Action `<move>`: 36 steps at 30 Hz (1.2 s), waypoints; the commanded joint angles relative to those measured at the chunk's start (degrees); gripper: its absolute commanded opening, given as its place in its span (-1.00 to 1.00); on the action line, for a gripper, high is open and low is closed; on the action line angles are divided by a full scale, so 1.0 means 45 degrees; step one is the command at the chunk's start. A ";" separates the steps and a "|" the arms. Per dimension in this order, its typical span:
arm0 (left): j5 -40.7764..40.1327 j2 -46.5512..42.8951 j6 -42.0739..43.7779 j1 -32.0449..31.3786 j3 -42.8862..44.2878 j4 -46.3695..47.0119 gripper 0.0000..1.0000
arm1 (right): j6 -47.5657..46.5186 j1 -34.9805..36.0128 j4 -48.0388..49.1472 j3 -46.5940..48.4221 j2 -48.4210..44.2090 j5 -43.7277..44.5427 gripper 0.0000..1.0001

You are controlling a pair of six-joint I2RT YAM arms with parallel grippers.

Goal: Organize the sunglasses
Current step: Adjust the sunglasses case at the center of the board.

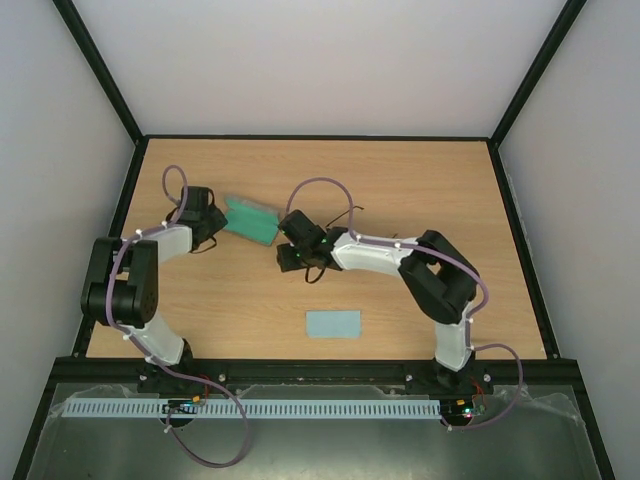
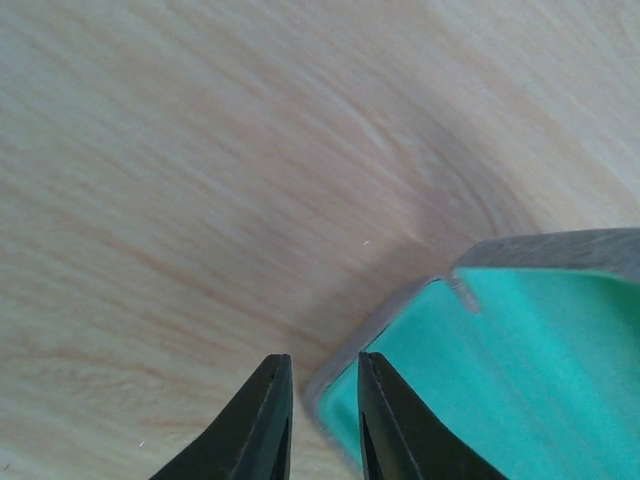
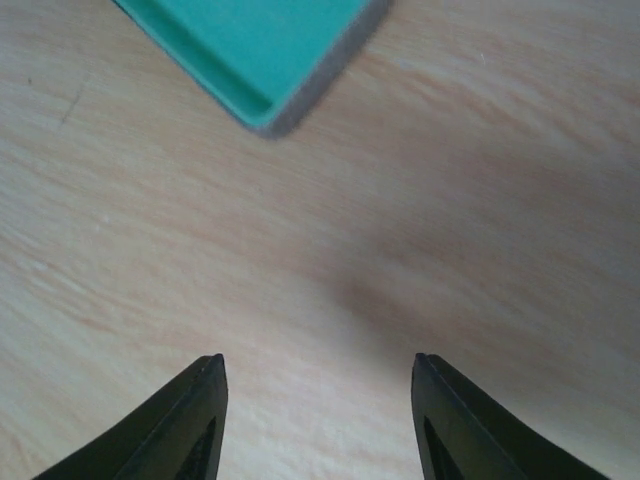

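The grey case [image 1: 250, 220] lies open at the back left, showing its green lining. My left gripper [image 1: 212, 222] is at its left end. In the left wrist view this gripper [image 2: 320, 358] straddles the case's [image 2: 540, 340] corner wall, one finger inside on the lining, one outside, closed narrowly on the rim. My right gripper [image 1: 290, 255] hovers just right of the case. It [image 3: 318, 358] stands open over bare wood, with the case's corner [image 3: 260, 40] ahead. A thin dark loop [image 1: 318, 270] under the right wrist may be the sunglasses; most of it is hidden.
A light blue cloth [image 1: 332, 324] lies flat near the table's front, between the two arm bases. Black frame rails run along the table's edges. The right arm stretches across the middle of the table.
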 commanded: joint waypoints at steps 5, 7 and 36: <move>-0.0409 0.0718 0.0276 -0.0046 0.1082 0.0208 -0.44 | -0.0282 -0.0115 -0.0594 0.2951 0.2485 0.1395 0.15; -0.0540 0.0971 0.0351 -0.0046 0.1199 0.0127 -0.44 | -0.0280 -0.0125 -0.0751 0.3801 0.3219 0.1848 0.16; -0.0069 -0.0912 0.0735 -0.0143 -0.0073 0.0106 -0.49 | 0.1118 -0.0729 0.1574 0.3617 0.3672 0.2458 0.04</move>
